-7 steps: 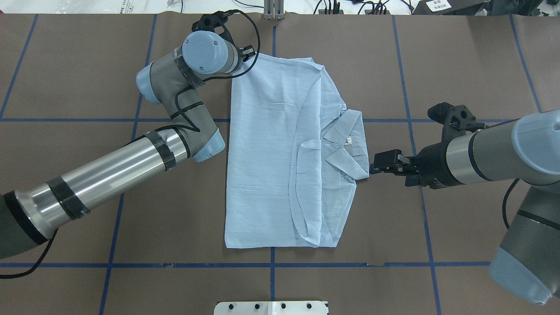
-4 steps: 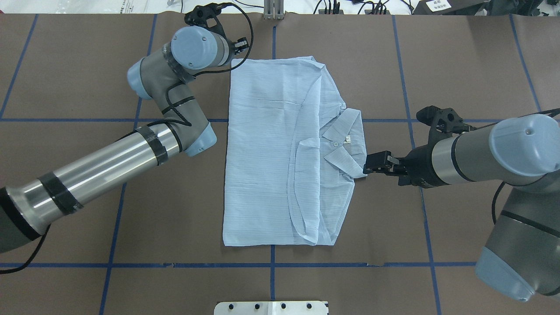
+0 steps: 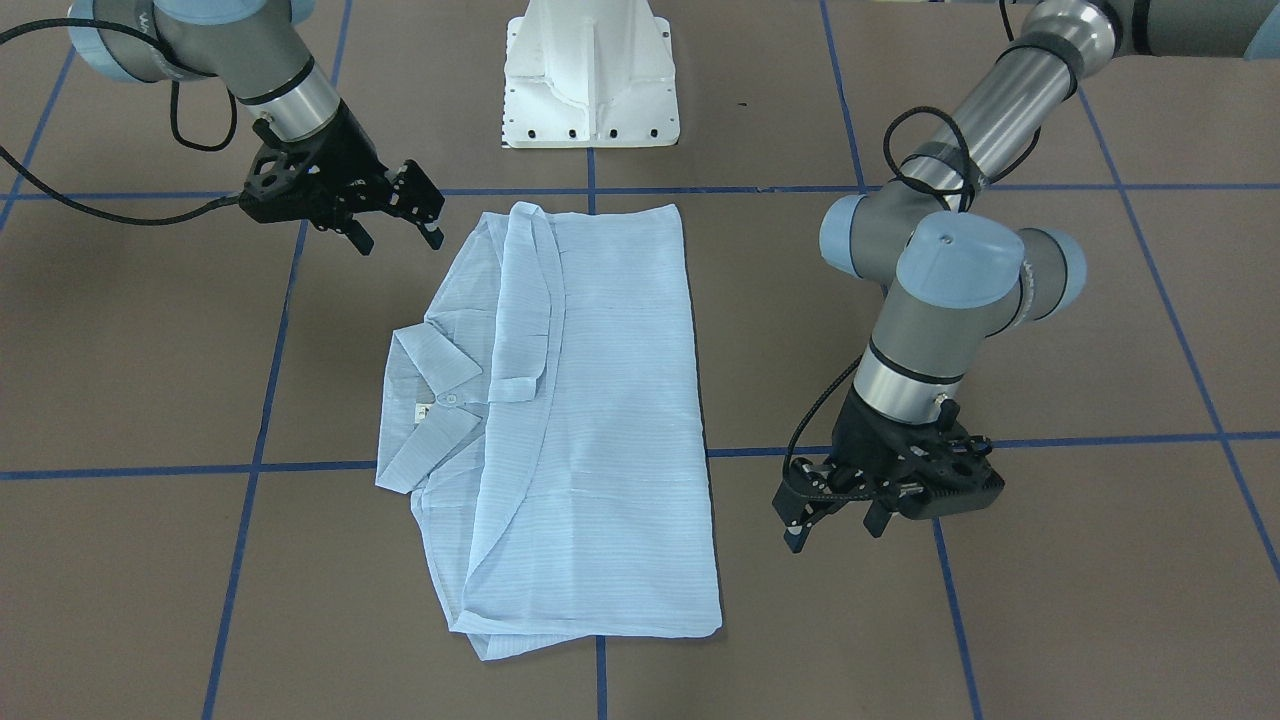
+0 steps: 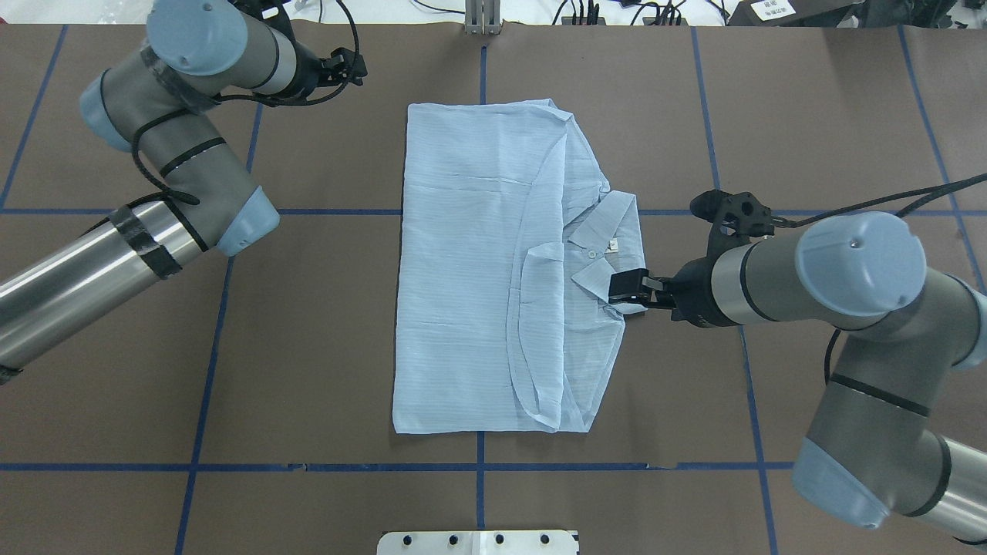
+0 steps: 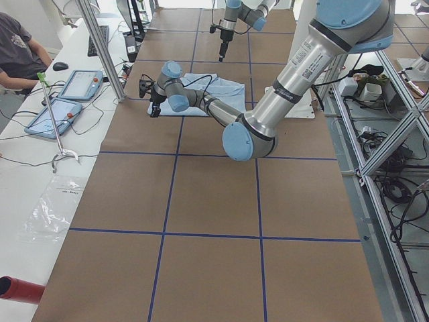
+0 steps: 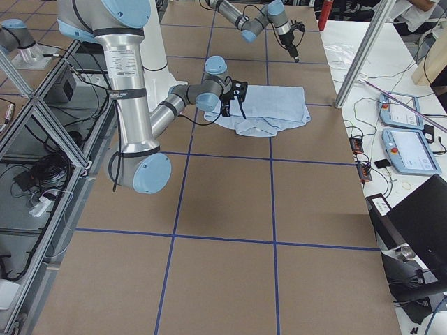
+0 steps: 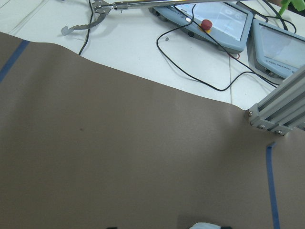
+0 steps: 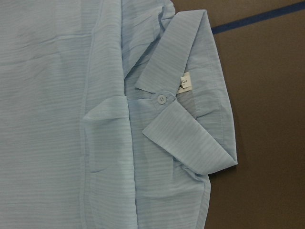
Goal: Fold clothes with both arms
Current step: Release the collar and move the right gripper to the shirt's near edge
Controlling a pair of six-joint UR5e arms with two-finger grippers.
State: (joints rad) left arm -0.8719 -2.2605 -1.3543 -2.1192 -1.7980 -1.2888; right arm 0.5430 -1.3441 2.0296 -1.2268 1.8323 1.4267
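Right wrist-mounted view: white neck label (image 8: 185, 81) reads "3".
Clothes: light blue striped folded shirt (image 4: 478, 270), flat, centre of brown table (image 4: 308, 347).
Black right gripper (image 4: 617, 287): jaws spread, over collar (image 4: 609, 227).
Black left gripper (image 3: 833, 532): jaws spread, far left of shirt.

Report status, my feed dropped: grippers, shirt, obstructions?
Black two-finger left gripper open, empty, aside. Right gripper open, over collar. Light blue striped button-up shirt lies folded flat. Nothing obstructing.
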